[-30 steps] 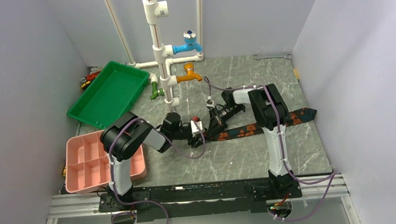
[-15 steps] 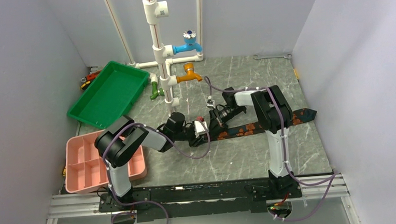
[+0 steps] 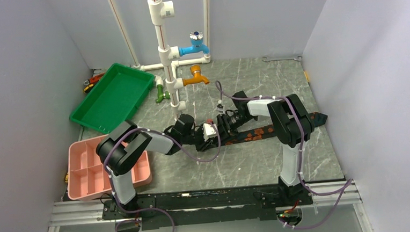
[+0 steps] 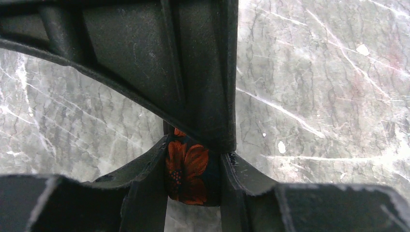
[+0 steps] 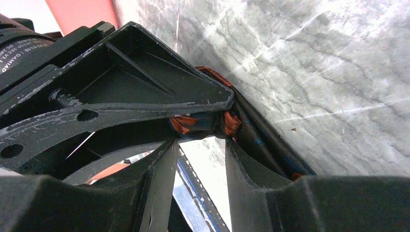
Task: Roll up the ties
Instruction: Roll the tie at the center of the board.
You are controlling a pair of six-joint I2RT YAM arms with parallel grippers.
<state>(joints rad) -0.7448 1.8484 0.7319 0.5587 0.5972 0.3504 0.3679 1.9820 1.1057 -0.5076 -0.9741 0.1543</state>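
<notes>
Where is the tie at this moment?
Top view: the tie lies right of centre on the table, its left end clamped by the left gripper, its other end toward the right wall.

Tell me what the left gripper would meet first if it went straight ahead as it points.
The left gripper pinches the tie; straight beyond that, it would likely hit the right gripper.

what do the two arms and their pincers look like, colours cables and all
The left arm and right arm both have bulky black joint housings joined by white links. A thin purple cable loops loosely along each arm. The left pincer and right pincer each have two matte black, triangular ribbed fingers with scuffed pale edges.
</notes>
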